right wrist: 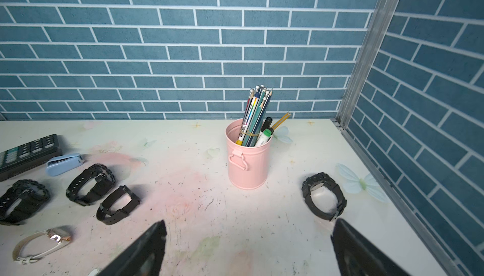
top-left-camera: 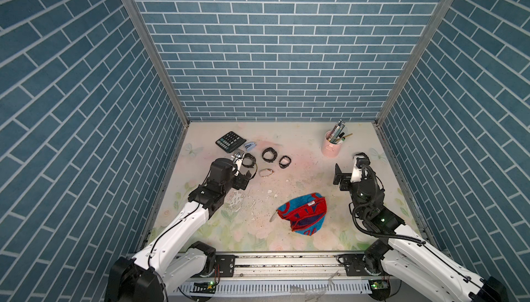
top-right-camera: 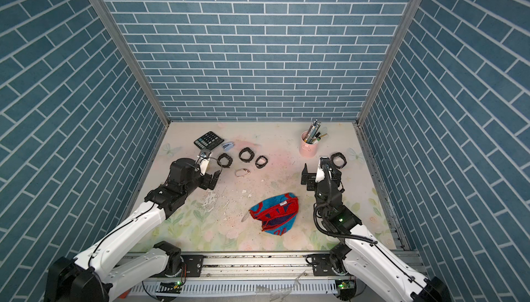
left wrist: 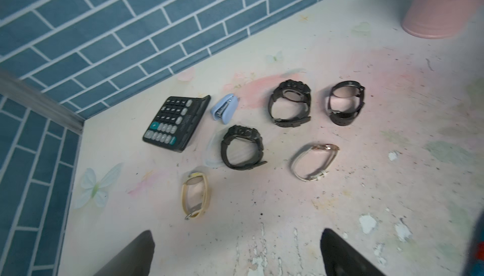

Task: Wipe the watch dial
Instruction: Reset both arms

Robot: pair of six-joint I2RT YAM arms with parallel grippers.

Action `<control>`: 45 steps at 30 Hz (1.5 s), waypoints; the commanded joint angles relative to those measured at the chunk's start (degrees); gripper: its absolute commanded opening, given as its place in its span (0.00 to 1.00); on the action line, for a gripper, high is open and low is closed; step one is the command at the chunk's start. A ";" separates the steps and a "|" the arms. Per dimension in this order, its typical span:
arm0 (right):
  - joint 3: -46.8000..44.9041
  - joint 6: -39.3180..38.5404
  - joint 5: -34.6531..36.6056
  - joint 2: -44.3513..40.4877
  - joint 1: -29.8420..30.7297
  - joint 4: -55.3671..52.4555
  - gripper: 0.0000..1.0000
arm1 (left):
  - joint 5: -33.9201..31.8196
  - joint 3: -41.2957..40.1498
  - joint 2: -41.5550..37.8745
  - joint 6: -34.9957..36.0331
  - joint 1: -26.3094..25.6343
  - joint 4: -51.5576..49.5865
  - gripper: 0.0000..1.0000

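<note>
The left gripper (left wrist: 237, 231) hangs over the left side of the worn, floral-printed tabletop (top-left-camera: 309, 168), its matte black fingers spread wide with nothing between them. Only the left wrist view shows the beige-strapped watch (left wrist: 195, 196) lying just ahead of it; in both top views the arm covers that spot.

Farther back are a flat black calculator with grey and teal keys (top-left-camera: 231, 141) and, just beside it, a pale blue plastic stapler (top-left-camera: 250, 144). Then come the watches, all with straps buckled into loops: a chunky black digital watch (top-left-camera: 248, 160), a second chunky black watch (top-left-camera: 269, 155), a slim black watch (top-left-camera: 284, 162) and, nearer the robot, a white-strapped watch with a rose-gold case (top-left-camera: 266, 173).

A crumpled terry towel in red, blue and navy (top-left-camera: 305, 211) lies apart from them at centre front, untouched.

At back right, a pink cylindrical metal tin (right wrist: 247, 168) holds a rubber-banded pencil bundle (right wrist: 255, 114) and a green-capped marker (right wrist: 265, 135).

The right gripper (right wrist: 250, 221) is also spread wide and empty. A lone chunky black watch (top-right-camera: 338, 160) lies just ahead of it.
</note>
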 commanded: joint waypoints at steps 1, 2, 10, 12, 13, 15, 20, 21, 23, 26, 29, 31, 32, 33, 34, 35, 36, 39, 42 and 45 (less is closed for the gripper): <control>1.08 -5.26 1.80 0.65 -2.11 -0.42 0.98 | -3.66 -4.53 -3.42 -1.54 2.39 5.68 1.00; 1.38 -6.14 2.66 0.65 -3.46 -0.60 0.99 | -4.20 -5.81 -4.22 -2.32 3.25 6.79 1.00; -4.24 -3.39 -7.33 2.40 -23.91 11.14 0.98 | -6.07 -13.85 -6.84 -2.80 7.21 17.52 0.99; -6.06 -2.16 -9.00 6.09 -28.55 15.60 0.98 | -6.61 -16.66 -5.66 -0.80 7.51 23.42 1.00; -6.83 -1.74 -9.30 8.10 -30.34 17.23 0.98 | -6.86 -18.22 -4.76 0.54 7.60 27.16 1.00; -8.51 -1.88 -8.51 11.95 -32.30 21.37 0.98 | -7.59 -21.48 -2.44 2.29 7.70 35.73 1.00; -11.70 -6.41 -13.47 22.89 -33.31 30.50 0.98 | -6.62 -24.18 3.90 2.82 8.40 46.38 1.00; -11.73 -6.06 -13.96 24.74 -33.24 31.59 0.99 | -6.60 -24.20 5.48 2.52 8.48 48.08 0.99; -10.54 -6.88 -16.93 26.06 -33.09 30.28 0.99 | -6.51 -24.22 9.58 1.76 8.93 52.16 1.00; -10.13 -7.21 -17.42 28.67 -33.30 33.68 0.98 | -5.47 -24.09 15.51 1.55 9.20 58.35 0.99; -11.13 -8.39 -18.75 31.80 -33.56 40.77 0.99 | -4.33 -22.59 18.97 1.58 9.80 60.49 1.00; -9.59 -8.55 -21.18 32.07 -33.85 37.63 0.98 | -3.42 -22.12 20.45 2.05 10.51 61.35 1.00; -8.85 -9.00 -21.59 32.44 -33.79 36.79 0.99 | -2.29 -22.24 21.88 1.85 11.29 62.84 1.00; -8.34 -8.89 -22.63 32.47 -33.86 35.65 0.98 | -1.16 -22.34 23.15 1.72 12.12 64.97 1.00; -8.25 -9.02 -22.76 32.94 -33.85 36.19 0.99 | 0.28 -22.62 25.68 1.25 13.15 67.37 1.00; -7.97 -8.46 -22.59 32.87 -33.91 35.43 0.98 | 1.01 -22.61 27.60 0.25 14.27 69.26 1.00; -8.95 -6.24 -22.81 33.91 -34.50 39.11 0.99 | 2.51 -22.61 28.93 -0.60 15.39 70.39 0.99; -9.14 -6.23 -25.75 39.52 -35.47 45.68 0.99 | 4.65 -22.27 32.48 -1.21 16.58 73.26 1.00; -7.63 -6.44 -26.08 41.88 -35.34 44.47 0.99 | 4.15 -20.25 31.69 -1.57 16.75 68.51 1.00; -7.37 -6.35 -23.99 46.74 -34.97 49.10 0.98 | 4.90 -18.70 31.95 -1.96 17.27 66.21 1.00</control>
